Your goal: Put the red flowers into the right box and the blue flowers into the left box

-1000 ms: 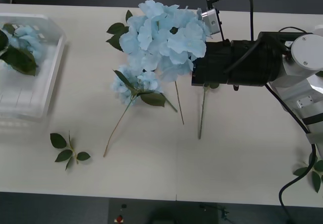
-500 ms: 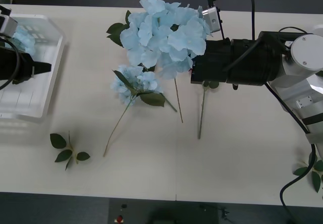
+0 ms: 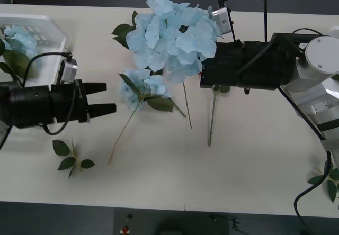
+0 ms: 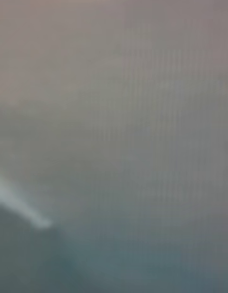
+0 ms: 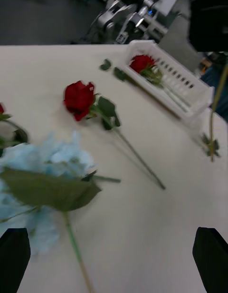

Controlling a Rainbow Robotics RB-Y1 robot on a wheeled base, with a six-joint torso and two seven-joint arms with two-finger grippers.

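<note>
Left gripper [image 3: 108, 100] wide open, empty, near blue flowers [image 3: 142, 87]

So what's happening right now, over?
Left pincer open, aimed at small blue flower on table. Right arm holds big blue flower aloft. One blue in left box. Path clear.

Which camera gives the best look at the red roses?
The left wrist view: one red rose lies on the table, another inside a white slotted plastic box. In the front view the right arm covers that spot. The right wrist view is a blur.
</note>
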